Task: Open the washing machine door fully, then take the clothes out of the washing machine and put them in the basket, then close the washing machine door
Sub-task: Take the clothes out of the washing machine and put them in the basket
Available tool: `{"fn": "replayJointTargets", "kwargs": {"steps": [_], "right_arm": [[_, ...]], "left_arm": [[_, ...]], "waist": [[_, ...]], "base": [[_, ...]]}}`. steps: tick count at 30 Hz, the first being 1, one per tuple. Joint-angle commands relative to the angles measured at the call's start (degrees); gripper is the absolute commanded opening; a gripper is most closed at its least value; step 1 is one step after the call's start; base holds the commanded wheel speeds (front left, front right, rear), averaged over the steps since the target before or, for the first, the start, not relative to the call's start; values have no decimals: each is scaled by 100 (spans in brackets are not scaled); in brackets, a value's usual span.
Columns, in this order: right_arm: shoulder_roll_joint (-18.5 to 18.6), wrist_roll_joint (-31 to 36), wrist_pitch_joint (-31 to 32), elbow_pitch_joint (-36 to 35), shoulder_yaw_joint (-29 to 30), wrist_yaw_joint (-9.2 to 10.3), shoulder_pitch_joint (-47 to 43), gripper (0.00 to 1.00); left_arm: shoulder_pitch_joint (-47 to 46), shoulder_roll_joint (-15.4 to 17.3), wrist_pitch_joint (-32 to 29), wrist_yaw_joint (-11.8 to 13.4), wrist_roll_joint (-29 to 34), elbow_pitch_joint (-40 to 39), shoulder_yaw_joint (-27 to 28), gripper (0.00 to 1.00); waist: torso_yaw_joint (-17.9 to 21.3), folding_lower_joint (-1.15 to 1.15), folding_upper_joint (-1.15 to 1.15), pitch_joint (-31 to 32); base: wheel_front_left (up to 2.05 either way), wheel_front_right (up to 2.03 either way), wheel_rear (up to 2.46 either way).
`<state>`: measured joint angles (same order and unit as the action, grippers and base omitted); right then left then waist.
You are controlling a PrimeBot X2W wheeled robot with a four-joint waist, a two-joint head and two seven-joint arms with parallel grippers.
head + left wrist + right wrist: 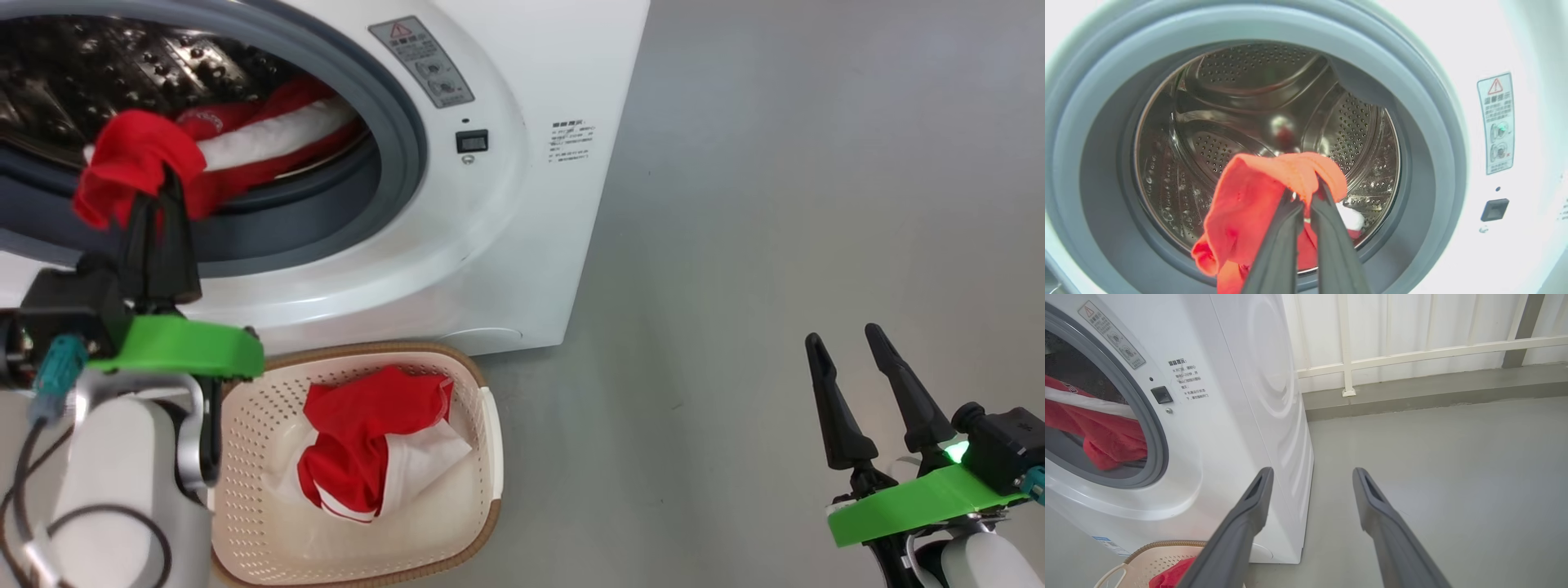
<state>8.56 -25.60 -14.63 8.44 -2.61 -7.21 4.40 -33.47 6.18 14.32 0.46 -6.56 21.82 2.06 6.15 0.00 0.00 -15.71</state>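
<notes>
The left claw (pixel 167 175) pinches clothes (pixel 135 159) at the washing machine (pixel 522 245) mouth; the right claw (pixel 845 343) hangs spread. The small pinch may slip, dropping cloth beside the basket (pixel 483 490).

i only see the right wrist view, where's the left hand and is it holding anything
Observer: The left hand is shut on a red garment, held at the mouth of the washing machine.
Operator: how much is left inside
Observer: In the left wrist view the drum has a bare steel back and upper wall. The remaining clothes lie low near the front.
Operator: any room in the basket
Observer: Yes. It holds one red and white garment, with much of its floor bare. In the head view it sits below the left hand.
</notes>
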Motion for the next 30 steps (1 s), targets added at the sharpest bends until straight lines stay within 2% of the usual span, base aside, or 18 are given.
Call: {"fn": "replayJointTargets", "kwargs": {"steps": [1,19,24,30], "right_arm": [[107,39,-37,-142,-83,-28,-56,100],[142,54,-37,-199,-36,-28,-66,100],[143,51,-37,-202,-35,-28,-45,100],[127,45,-37,-206,-76,-28,12,100]], "left_arm": [[196,118,67,-22,75,-444,232,0],[906,-156,67,5,423,-3157,293,0],[1052,-187,68,17,476,-3245,205,0],[1346,-236,68,55,398,-2866,183,0]], "waist": [[-34,0,0,24],[-138,0,0,-40],[-145,0,0,-76],[-109,0,0,-148]], "base": [[0,0,0],[0,0,0],[0,0,0],[0,0,0]]}}
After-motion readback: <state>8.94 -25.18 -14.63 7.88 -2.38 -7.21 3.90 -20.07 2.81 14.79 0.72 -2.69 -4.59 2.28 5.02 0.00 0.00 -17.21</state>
